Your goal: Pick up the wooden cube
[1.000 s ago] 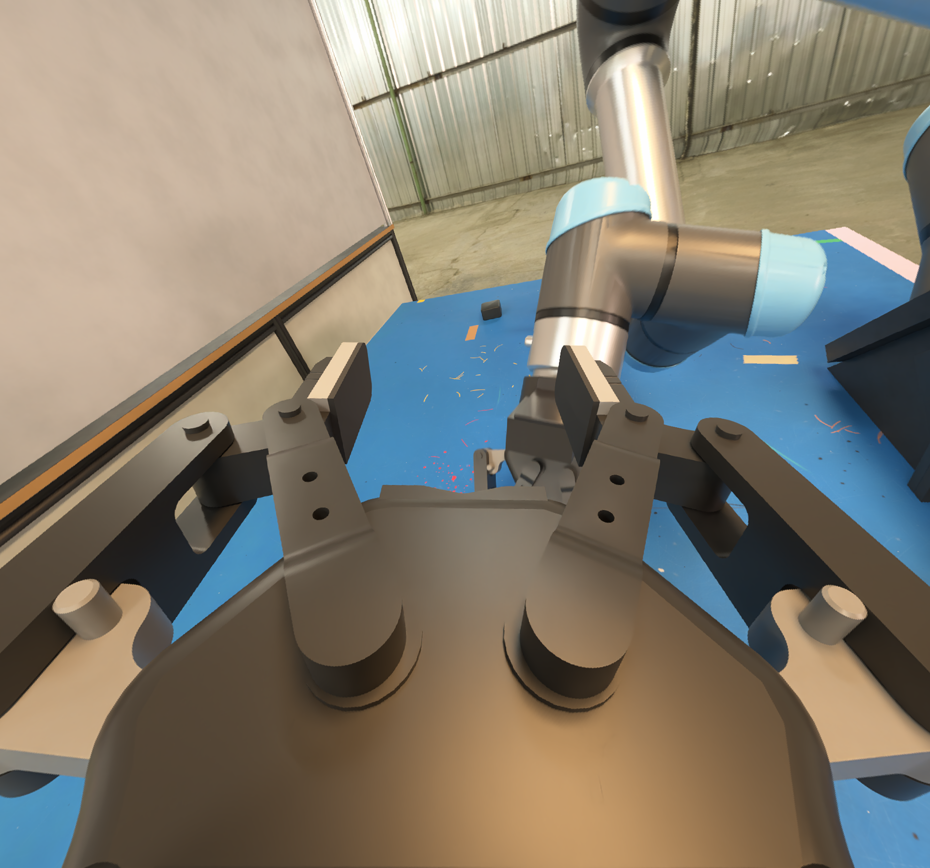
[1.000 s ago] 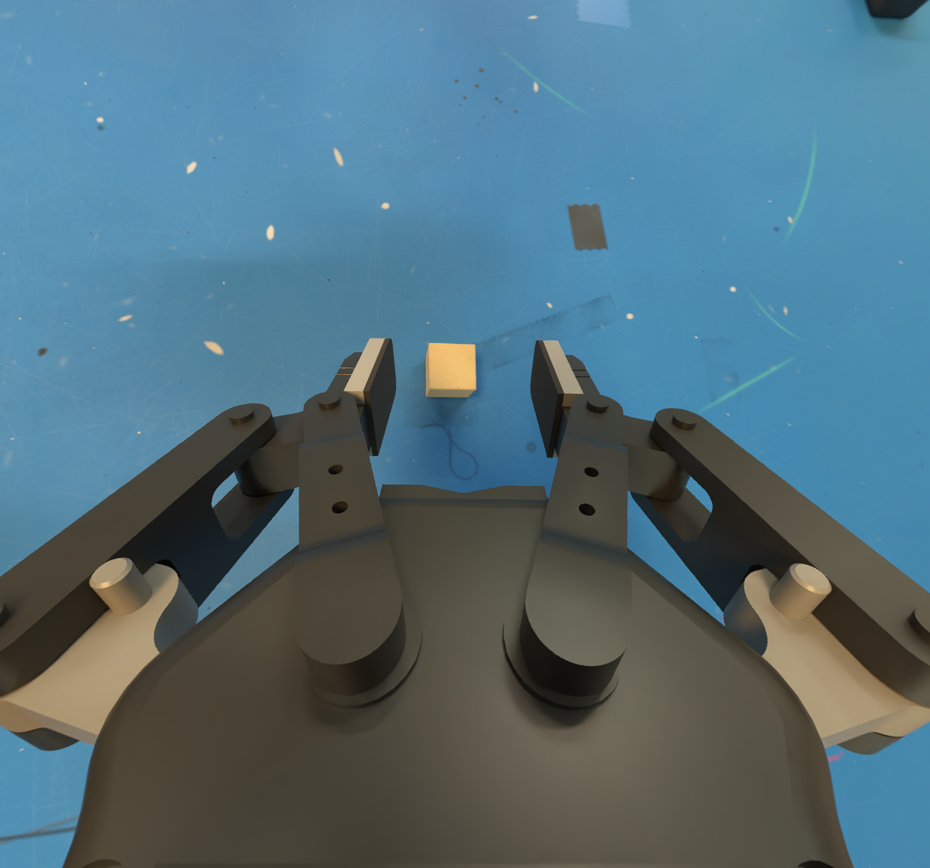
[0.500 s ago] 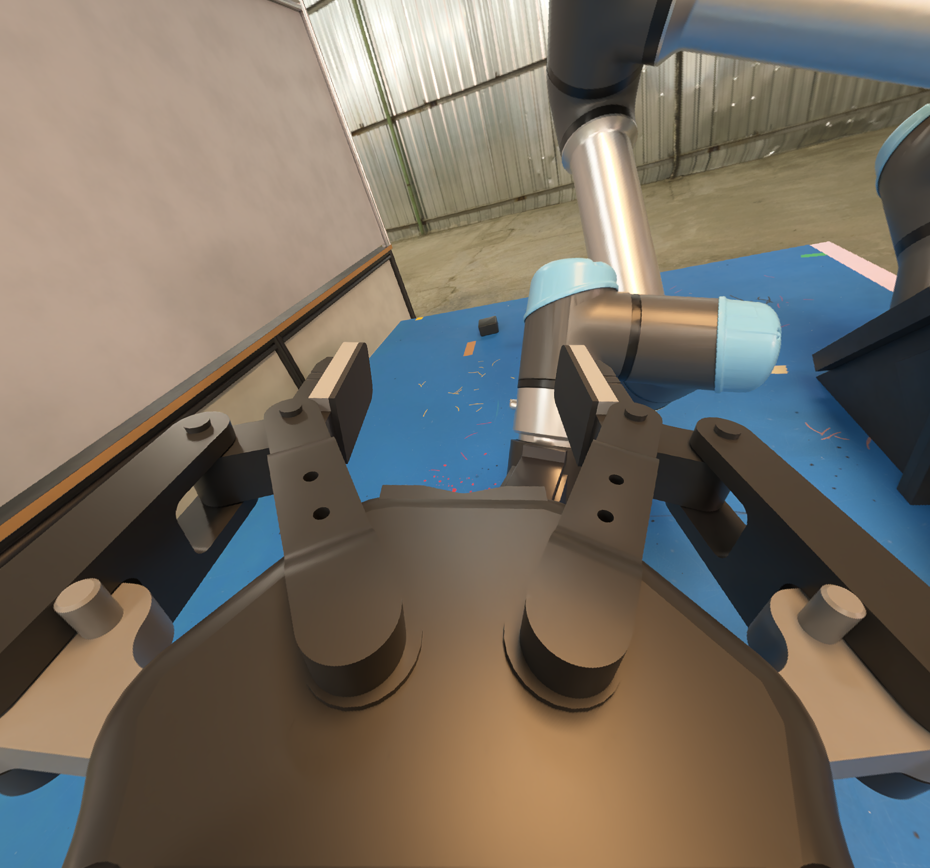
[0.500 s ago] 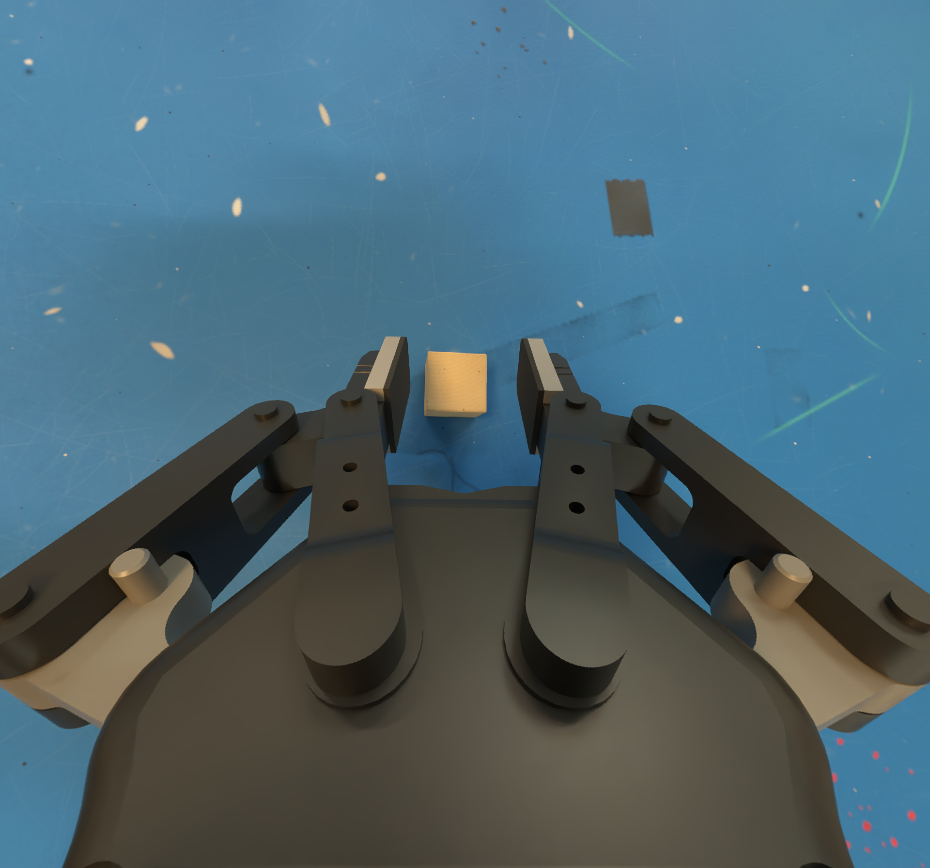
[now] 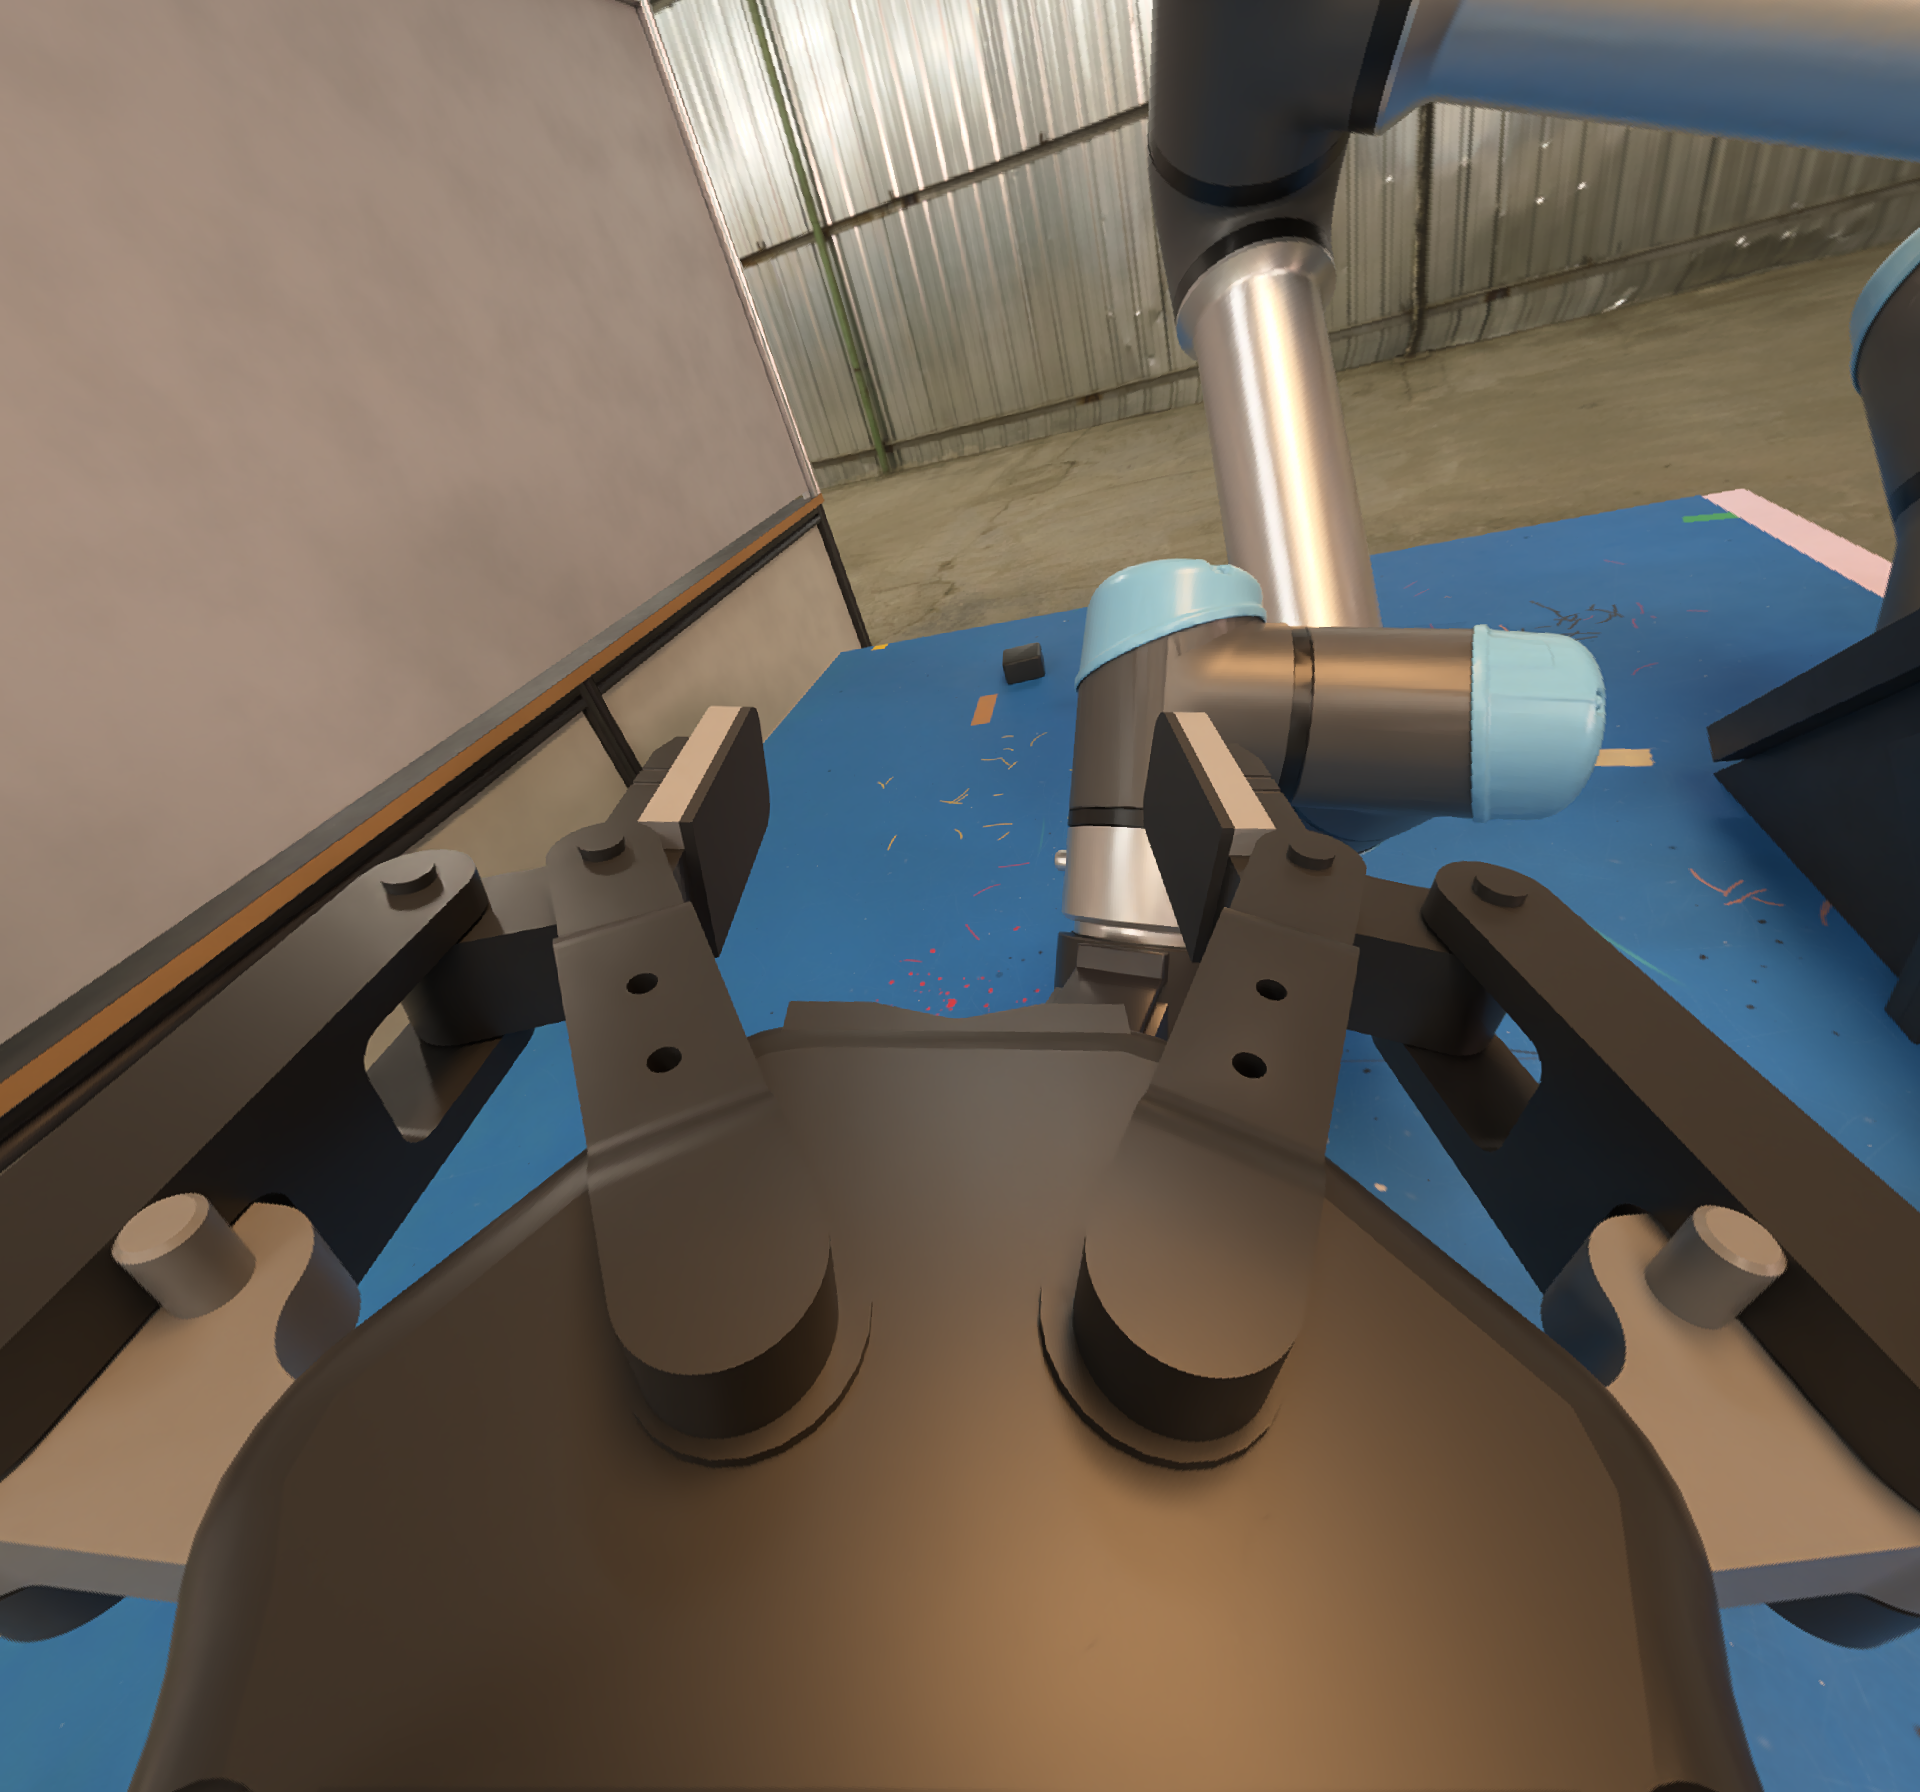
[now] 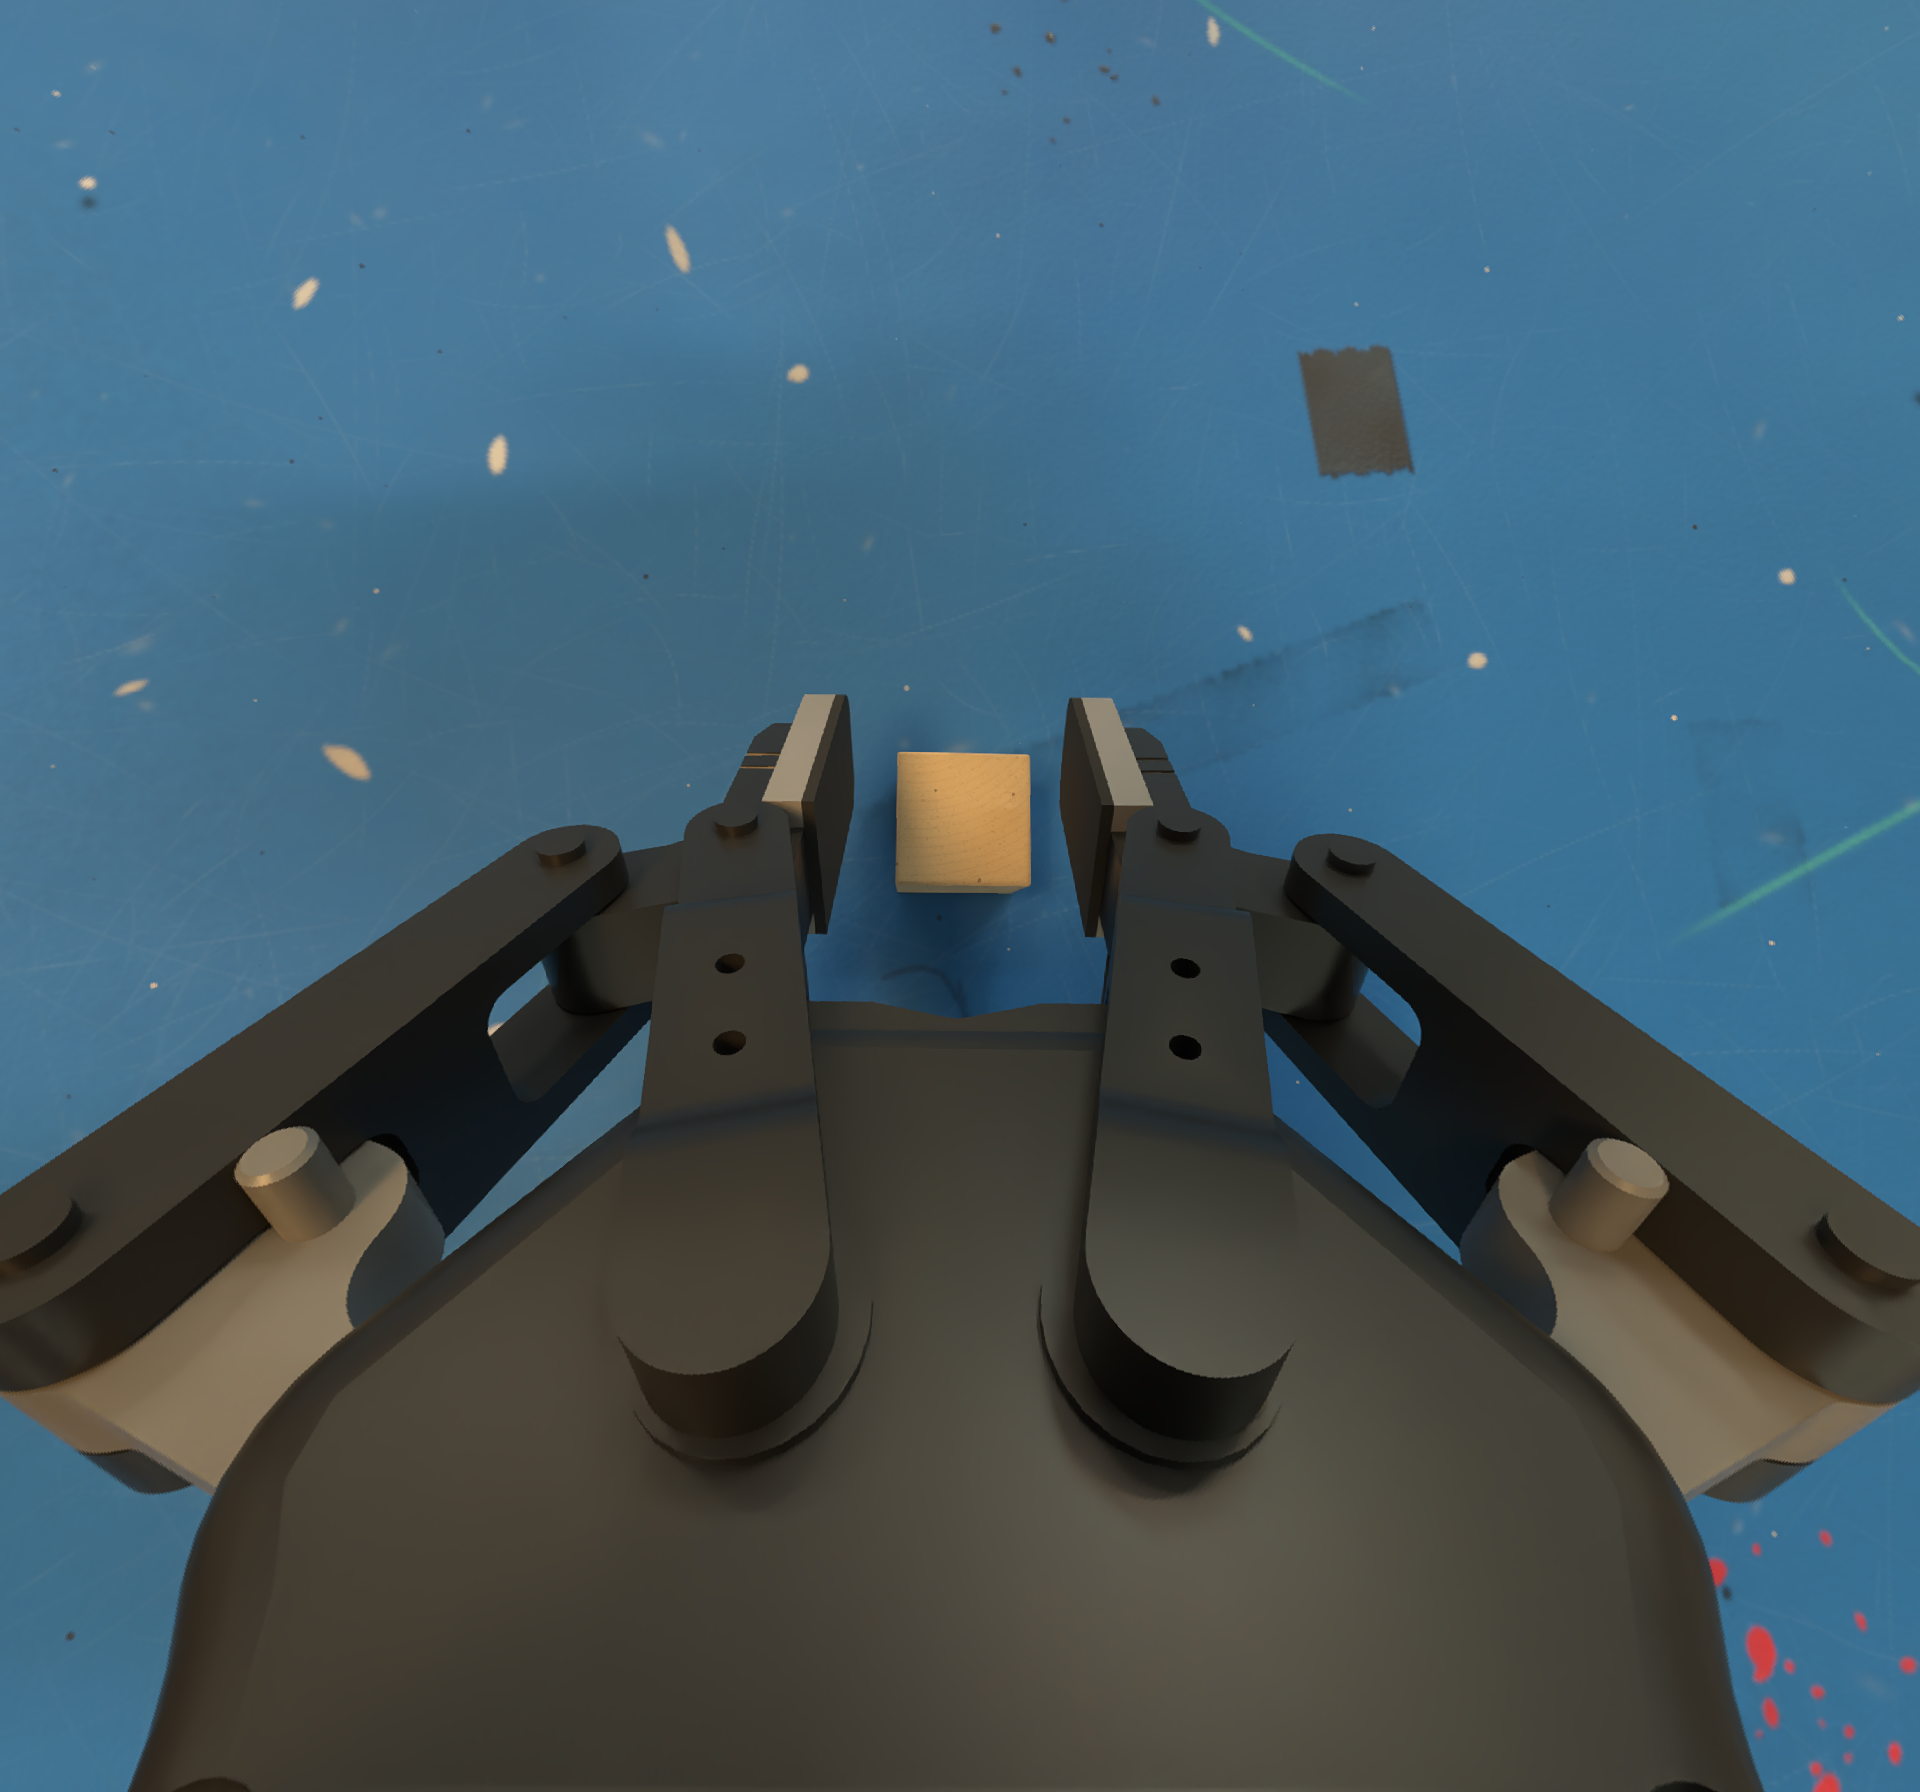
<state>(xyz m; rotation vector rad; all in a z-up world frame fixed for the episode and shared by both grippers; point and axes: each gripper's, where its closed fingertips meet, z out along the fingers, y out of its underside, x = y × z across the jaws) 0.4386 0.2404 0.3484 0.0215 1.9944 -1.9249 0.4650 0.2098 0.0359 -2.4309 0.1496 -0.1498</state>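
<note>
While the right end effector [image 6: 957,812] straddles the wooden cube [image 6: 962,820] spread, its base stays hidden.

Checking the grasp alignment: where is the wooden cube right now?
In the right wrist view, the wooden cube sits on the blue table between the open right gripper fingers, with a small gap on each side.

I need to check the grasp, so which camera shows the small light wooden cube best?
The right wrist view: the small light wooden cube sits between the right gripper fingers, gaps either side. The left wrist view doesn't show it.
</note>
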